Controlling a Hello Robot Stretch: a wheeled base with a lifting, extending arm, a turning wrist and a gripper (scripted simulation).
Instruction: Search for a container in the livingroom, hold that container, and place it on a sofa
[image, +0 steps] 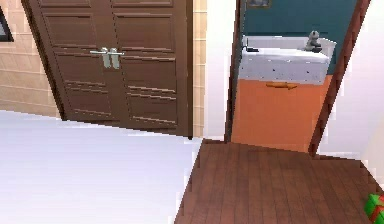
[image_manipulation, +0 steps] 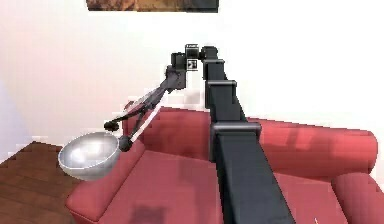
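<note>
In the arm side view's left centre you see the gripper (image_manipulation: 127, 140) holding a shiny silver metal bowl (image_manipulation: 88, 157) in the air at the left end of the red cushioned sofa (image_manipulation: 300, 150); you cannot tell the fingers' setting.

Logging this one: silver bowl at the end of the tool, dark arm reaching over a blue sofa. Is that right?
No: the sofa is red, not blue, as the arm side view shows. The silver bowl is at the tool's far end, and the dark arm reaches over the sofa.
</note>
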